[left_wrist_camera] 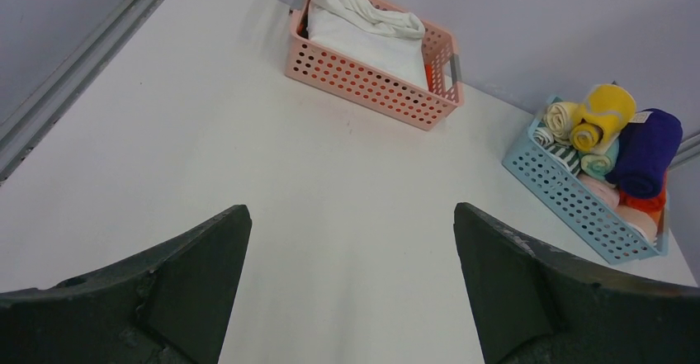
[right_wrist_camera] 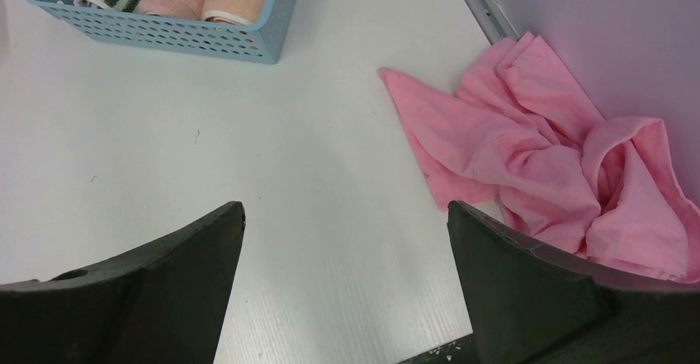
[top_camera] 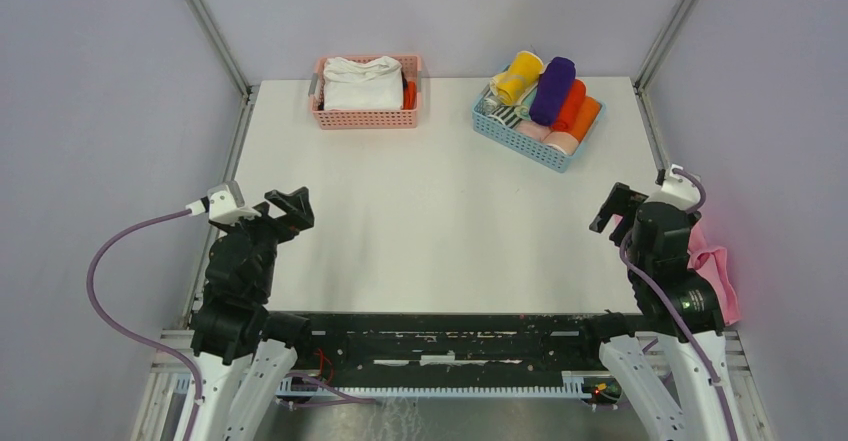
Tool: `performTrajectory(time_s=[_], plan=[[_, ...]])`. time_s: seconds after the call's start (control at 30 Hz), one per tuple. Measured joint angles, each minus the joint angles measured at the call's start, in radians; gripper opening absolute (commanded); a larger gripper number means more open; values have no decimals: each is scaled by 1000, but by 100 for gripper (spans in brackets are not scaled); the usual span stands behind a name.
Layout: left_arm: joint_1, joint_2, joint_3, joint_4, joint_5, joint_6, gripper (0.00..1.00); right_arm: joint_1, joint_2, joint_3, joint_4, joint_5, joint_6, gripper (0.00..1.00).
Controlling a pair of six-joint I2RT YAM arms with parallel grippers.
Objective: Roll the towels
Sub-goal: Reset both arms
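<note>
The bright yellow towel and the dark purple towel lie rolled up, side by side, on top of other rolls in a light blue basket at the far right of the table. My left gripper hovers over the near left of the table, open, with only bare white table between its fingers. At the near right, far from the basket, my right gripper is open and holds nothing. In the right wrist view the yellow towel is out of frame and only a sliver of the purple one shows at the top edge.
A pink basket holding folded white cloths stands at the far left. Orange and pale pink rolls fill the blue basket. A crumpled pale pink cloth lies at the table's right edge beside my right gripper.
</note>
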Motion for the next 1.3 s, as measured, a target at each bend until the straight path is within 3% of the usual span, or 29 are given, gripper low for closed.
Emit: performTrajectory(time_s=[1.3], plan=[[-11,18,-22,22,36,22,99,0,21,-19,8,-61,-17,100]])
